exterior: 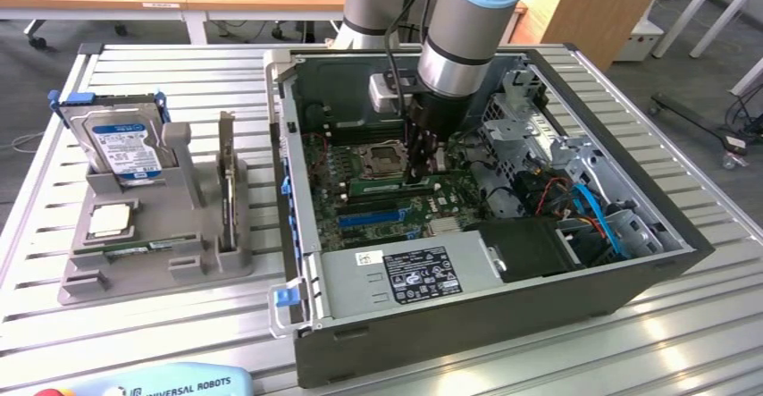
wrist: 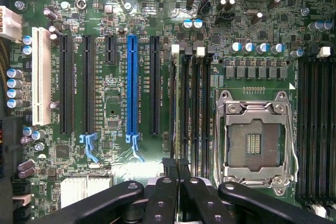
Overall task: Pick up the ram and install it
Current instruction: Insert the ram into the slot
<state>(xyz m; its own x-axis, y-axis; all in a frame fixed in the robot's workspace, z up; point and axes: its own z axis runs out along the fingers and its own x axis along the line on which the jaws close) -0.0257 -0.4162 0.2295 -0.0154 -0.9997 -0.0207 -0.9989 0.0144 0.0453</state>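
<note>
My gripper reaches down into the open computer case, just beside the empty CPU socket. In the wrist view its two black fingertips press together around my gripper's middle. They are shut on the ram, seen edge-on as a thin dark strip. The strip lines up with the outermost of the black memory slots, between the CPU socket and the expansion slots. I cannot tell whether the ram's lower edge touches the slot.
A grey holder at the exterior view's left carries a hard drive, an upright dark card, a silver chip and a narrow green board. Cables and the power supply crowd the case.
</note>
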